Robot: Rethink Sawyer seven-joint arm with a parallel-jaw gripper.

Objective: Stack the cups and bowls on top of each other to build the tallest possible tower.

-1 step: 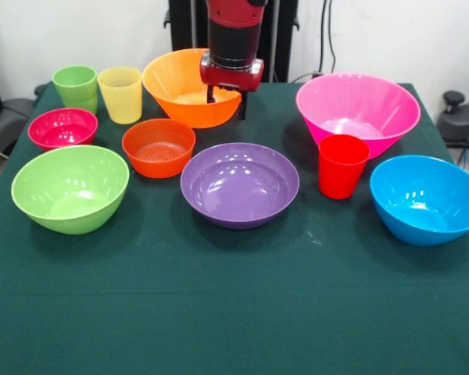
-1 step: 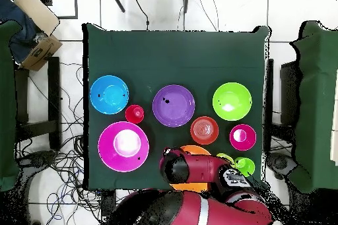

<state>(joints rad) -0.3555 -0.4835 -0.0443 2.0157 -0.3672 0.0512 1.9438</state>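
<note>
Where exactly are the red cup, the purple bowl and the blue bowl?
red cup (image 1: 342,167), front view, on its side wall.
purple bowl (image 1: 239,187), front view, on its inside bottom.
blue bowl (image 2: 109,94), overhead view, on its inside.

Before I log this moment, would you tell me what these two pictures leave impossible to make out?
- Orange bowl, overhead view: the arm covers most of it.
- Yellow cup, overhead view: hidden under the arm.
- Green cup, overhead view: partly covered by the arm.
</note>
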